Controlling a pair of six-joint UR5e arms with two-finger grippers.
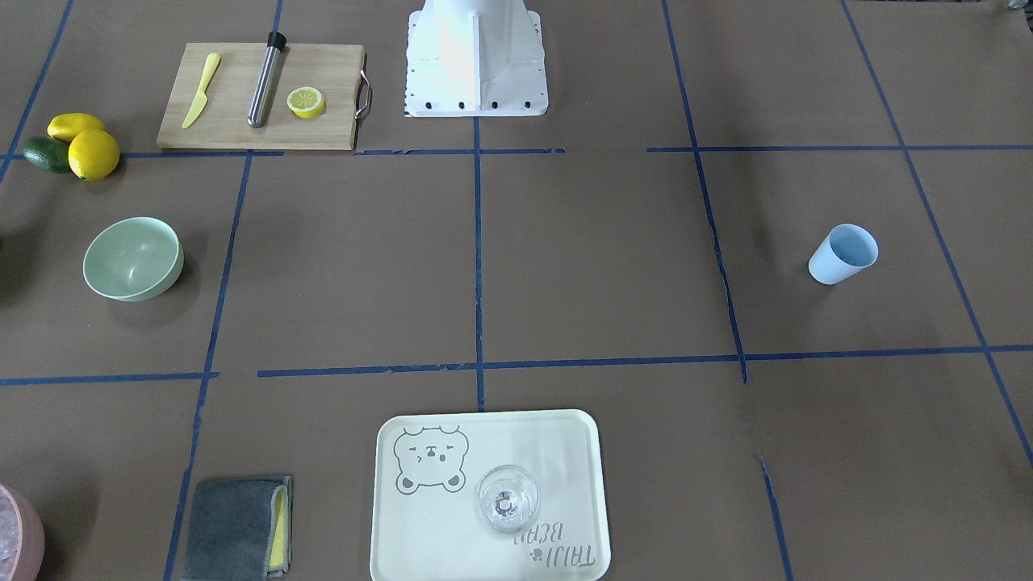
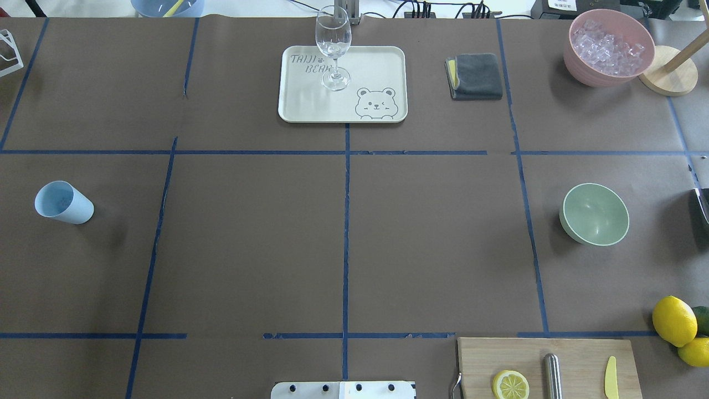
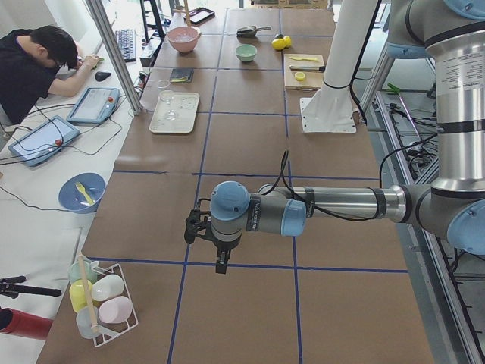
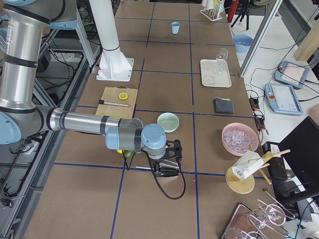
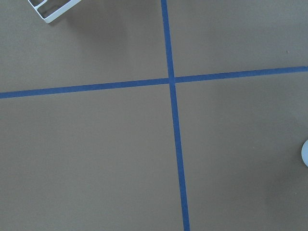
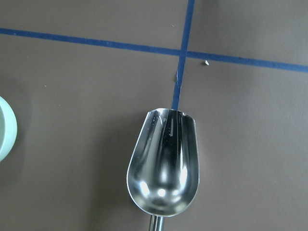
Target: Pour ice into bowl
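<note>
Although the task called for ice in the bowl (image 2: 595, 213), none of it looked done yet, by my reading. The bowl sat upright at about 3 o'clock on the table in the overhead view, bare inside. No ice showed in it, nor in the scoop (image 6: 163, 163), whose pan was empty. The only cubes in sight were the clear cubes (image 2: 609, 47) heaped in the pink container (image 2: 587, 77), at 12 o'clock from the bowl and well apart from it. The light blue cup (image 2: 63, 202), far off at 9 o'clock, held no cubes that I could make out. Loading, carrying and tipping all seemed left to do.

The right gripper (image 4: 167, 167) hung well above the table near the bowl, over the scoop's handle. It was not clamped on the handle, but I could not tell whether it was spread. The left gripper (image 3: 220, 258) hung over bare table well away from the bowl, and it was spread wide.

The bowl was round, smooth and matte, pale mint with an even rim. The scoop was polished steel, a deep rounded pan with a squared-off mouth, mirror-bright and probably slick. In the right wrist view the bowl's rim showed at 9 o'clock of the scoop. Matte brown paper (image 2: 249, 249) crossed by blue tape lines covered the table.
</note>
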